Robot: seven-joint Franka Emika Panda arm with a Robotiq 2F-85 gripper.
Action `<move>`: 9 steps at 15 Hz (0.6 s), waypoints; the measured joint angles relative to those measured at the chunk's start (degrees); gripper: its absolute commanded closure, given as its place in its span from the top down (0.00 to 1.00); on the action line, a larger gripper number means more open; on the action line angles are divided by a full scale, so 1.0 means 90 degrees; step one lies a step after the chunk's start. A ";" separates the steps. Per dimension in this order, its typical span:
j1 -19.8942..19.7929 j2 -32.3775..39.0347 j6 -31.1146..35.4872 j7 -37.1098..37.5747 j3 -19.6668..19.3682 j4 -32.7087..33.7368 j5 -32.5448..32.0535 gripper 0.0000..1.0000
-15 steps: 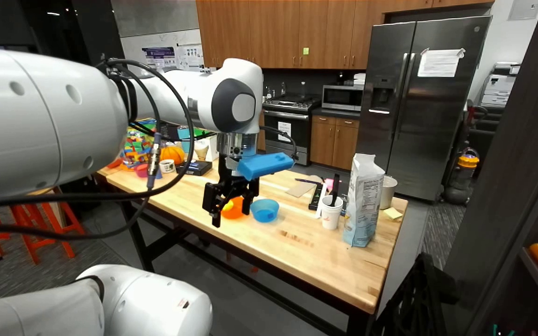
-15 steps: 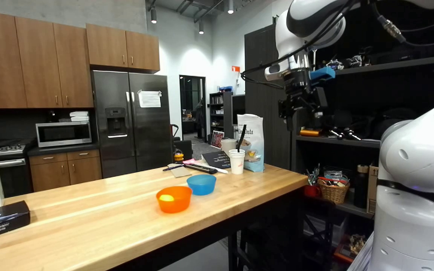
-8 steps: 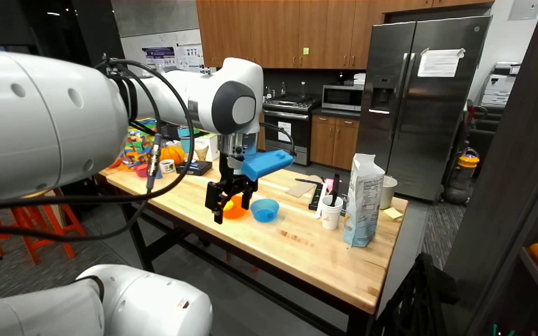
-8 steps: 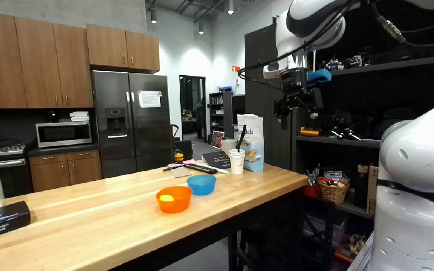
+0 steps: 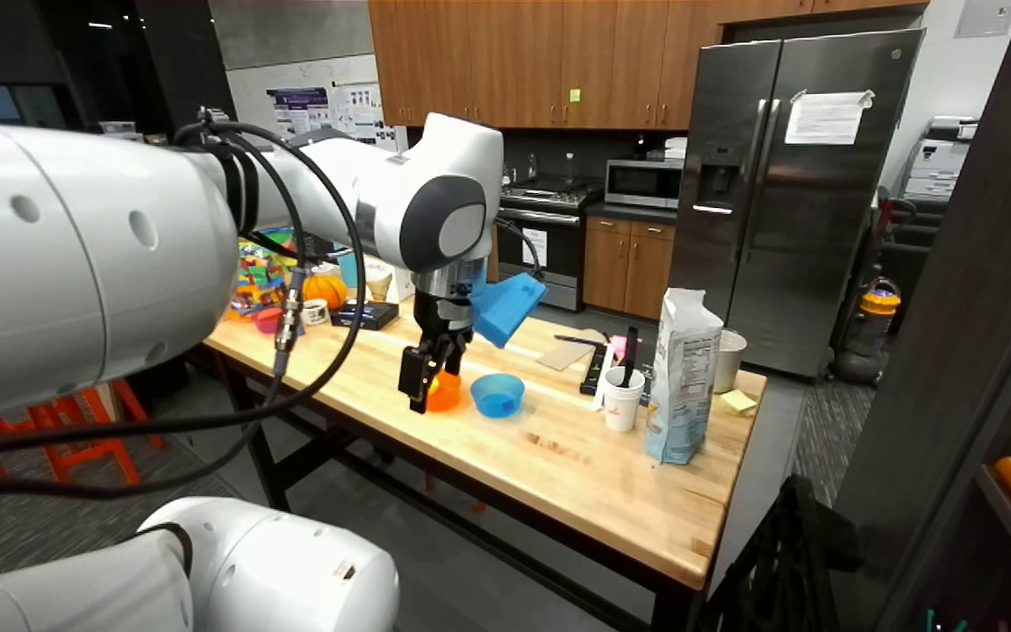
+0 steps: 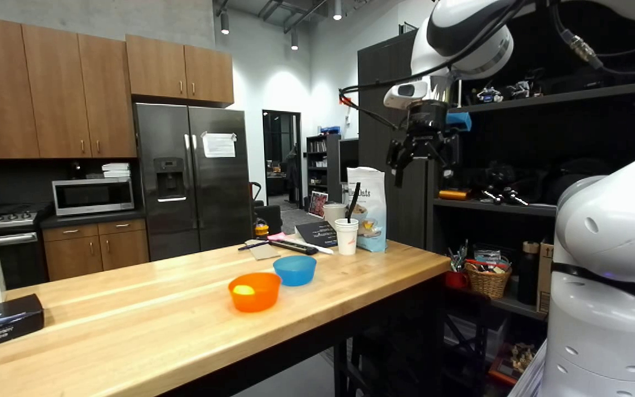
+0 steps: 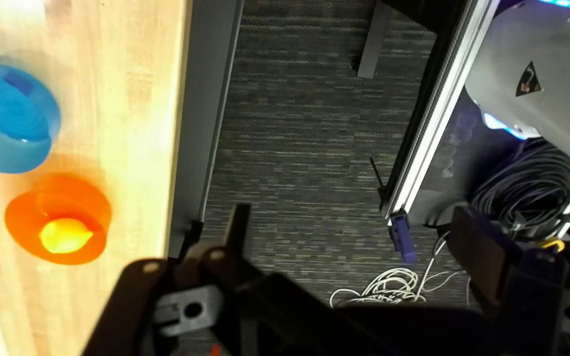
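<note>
While the claw point(image 6: 423, 174) gapes, orange bowl point(image 6: 265, 296) lower, to one side

Orange bowl point(image 6: 257, 301): smooth plastic; tabletop point(image 6: 146, 314): faintly glossy wood.

In an exterior view, the white arm point(image 5: 89, 254) is jutting in from nine o'clock, its wrist point(image 5: 446, 211) angling down. The gripper point(image 6: 423, 176) is hanging toward six o'clock; in the wrist view its fingers point(image 7: 483, 249) are standing wide apart, toward seven and four o'clock.
</note>
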 measured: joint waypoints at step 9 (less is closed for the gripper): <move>-0.0022 -0.0042 -0.0004 -0.0957 -0.0002 -0.0094 -0.0217 1.00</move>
